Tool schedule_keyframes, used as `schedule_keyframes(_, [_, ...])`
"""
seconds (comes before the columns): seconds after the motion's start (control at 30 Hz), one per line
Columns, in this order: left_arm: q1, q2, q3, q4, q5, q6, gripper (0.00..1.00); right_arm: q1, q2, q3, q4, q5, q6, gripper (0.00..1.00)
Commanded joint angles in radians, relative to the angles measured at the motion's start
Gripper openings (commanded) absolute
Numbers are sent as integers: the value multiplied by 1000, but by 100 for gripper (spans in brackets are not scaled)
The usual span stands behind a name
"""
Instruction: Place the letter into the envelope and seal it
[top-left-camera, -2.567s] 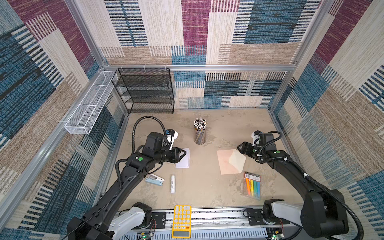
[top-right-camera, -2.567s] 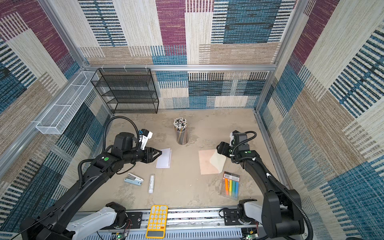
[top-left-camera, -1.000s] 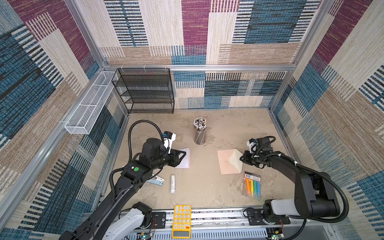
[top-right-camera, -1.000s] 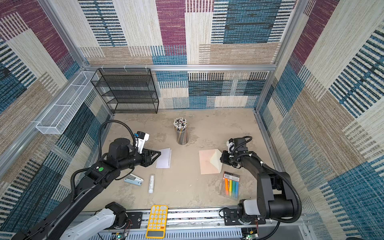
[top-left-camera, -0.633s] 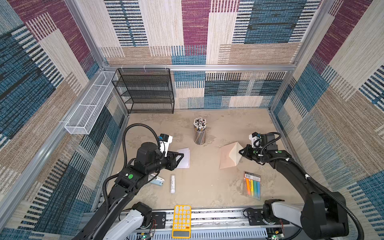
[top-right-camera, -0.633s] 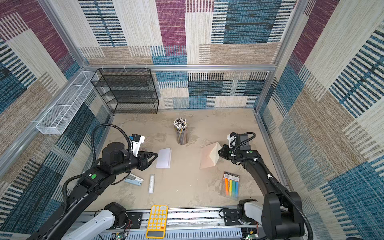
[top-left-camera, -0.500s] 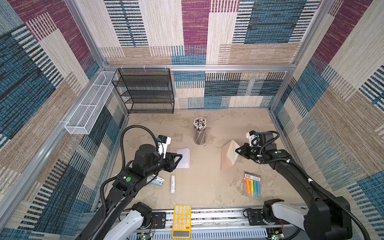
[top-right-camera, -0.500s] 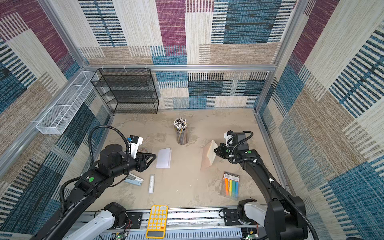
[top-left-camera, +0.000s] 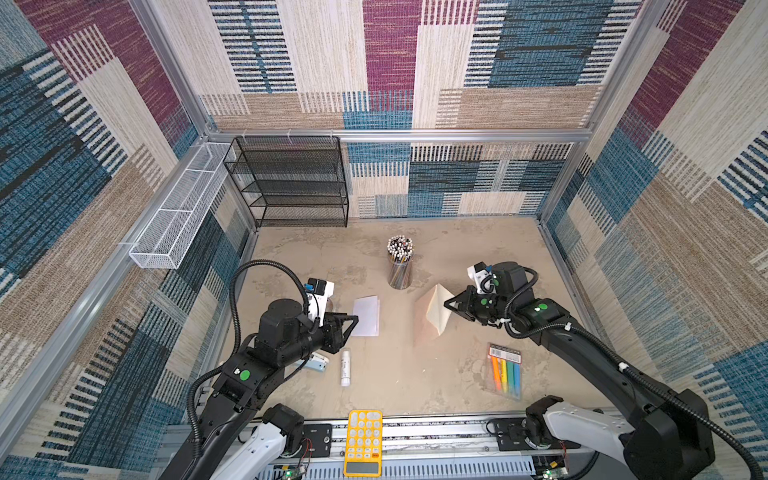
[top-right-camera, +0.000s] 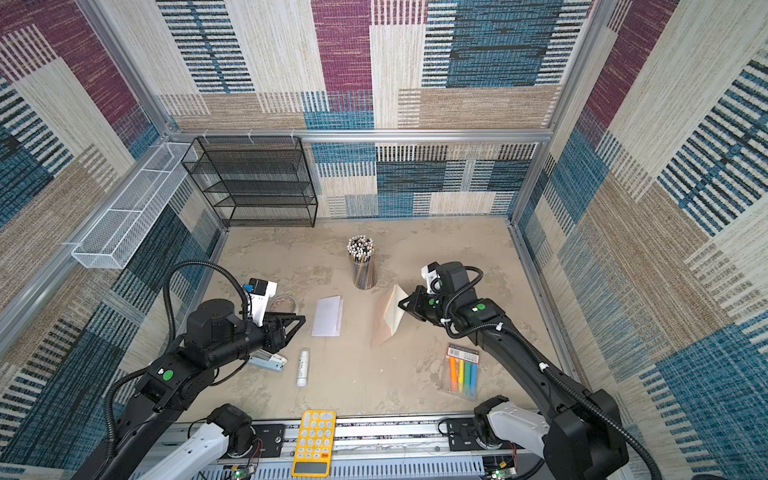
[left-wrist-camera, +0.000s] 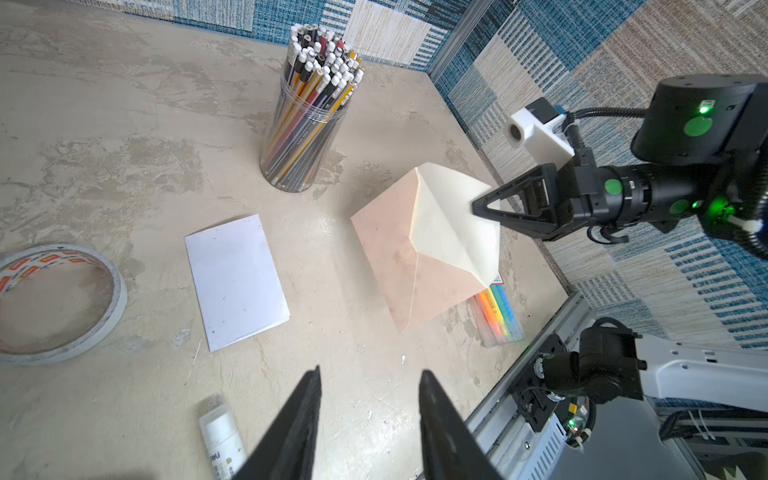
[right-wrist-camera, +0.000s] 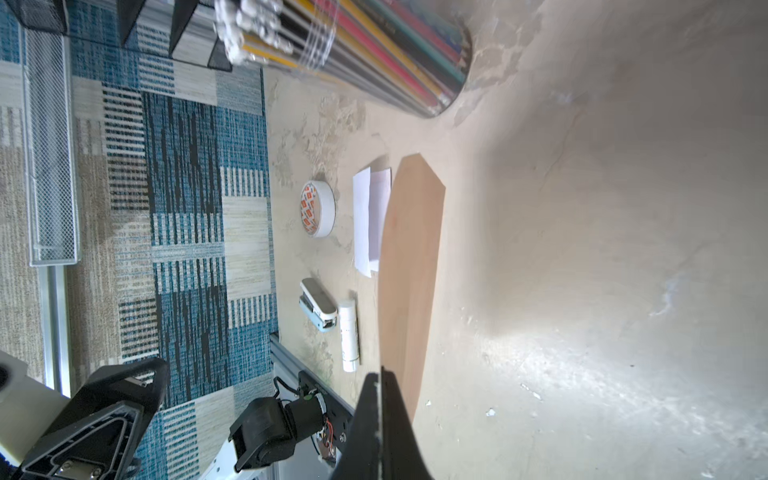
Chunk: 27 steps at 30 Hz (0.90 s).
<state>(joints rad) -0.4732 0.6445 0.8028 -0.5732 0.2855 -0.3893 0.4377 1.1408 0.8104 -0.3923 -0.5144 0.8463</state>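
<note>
One letter (top-left-camera: 366, 316) lies flat on the table (top-left-camera: 457, 249), a little left of centre in both top views. One envelope (top-left-camera: 423, 322) is just right of centre, tilted up. The right gripper (top-left-camera: 449, 306) is closed on its cream flap (top-left-camera: 438, 311). The left gripper (top-left-camera: 348, 323) hangs open and empty next to the letter. One clear cup (top-left-camera: 400, 272) holds many pencils (top-left-camera: 400, 245). One clear pack (top-left-camera: 503, 354) holds four highlighters (top-left-camera: 506, 374).

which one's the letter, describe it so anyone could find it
Start at the clear cup packed with pencils midway across the sandy tabletop. In a top view, just below and left of it lies the letter, a white folded rectangular paper sheet. Unlike the tilted peach-tan paper envelope on its right, it is white and lies flat.
</note>
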Motion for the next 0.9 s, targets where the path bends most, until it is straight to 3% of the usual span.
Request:
schedule_keyframes(0.0, [1, -12, 9, -38, -20, 21, 42, 48, 15, -29, 103, 17, 82, 0])
schedule_keyframes(0.3, [1, -32, 27, -81, -25, 45, 42, 114, 66, -91, 194, 65, 113, 0])
schedule_keyframes(0.6, [1, -31, 21, -64, -29, 61, 42, 136, 109, -39, 208, 58, 108, 0])
schedule_keyframes(0.87, [2, -24, 8, -56, -13, 65, 42, 137, 94, -174, 261, 112, 86, 0])
